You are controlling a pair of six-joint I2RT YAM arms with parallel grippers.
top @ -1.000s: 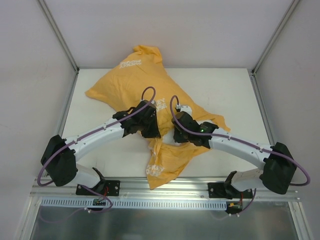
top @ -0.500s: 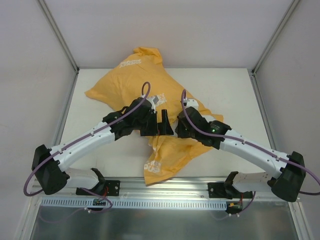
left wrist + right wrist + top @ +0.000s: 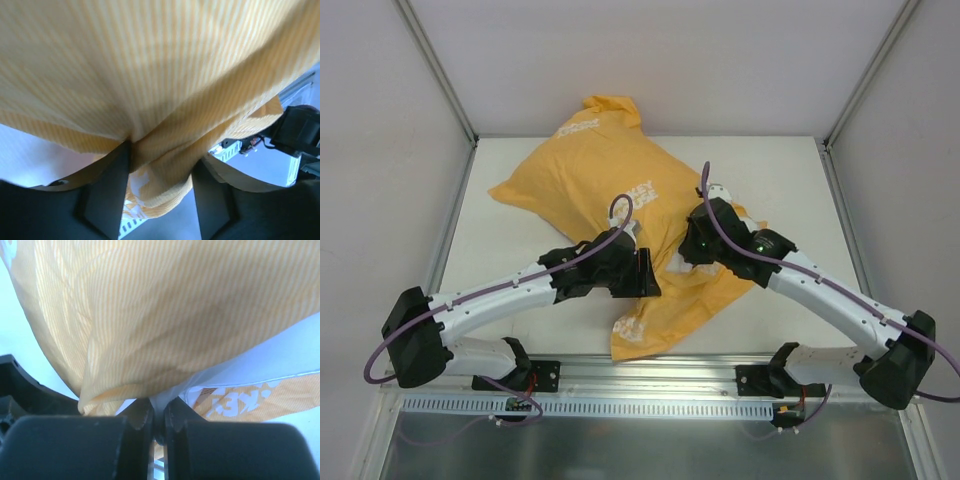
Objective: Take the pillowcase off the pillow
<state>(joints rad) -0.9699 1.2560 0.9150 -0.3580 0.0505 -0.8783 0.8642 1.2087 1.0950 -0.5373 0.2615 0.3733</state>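
Pillowcase (image 3: 585,175) mostly on; it and the pillow (image 3: 676,263) lie mid-bench (image 3: 790,190), a white sliver showing at the open end.
Right jaws are pressed together on that pale corner, apparently the pillow. Left jaws stand part-spread, a bunched orange fold filling the gap; firm hold not confirmable. Recommended: secure the left nip, keep the right anchored, draw the fold low and steadily toward the near edge. Against a second ago: left jaws sit nearer the open end, right arm reaches further out, white sliver still visible.
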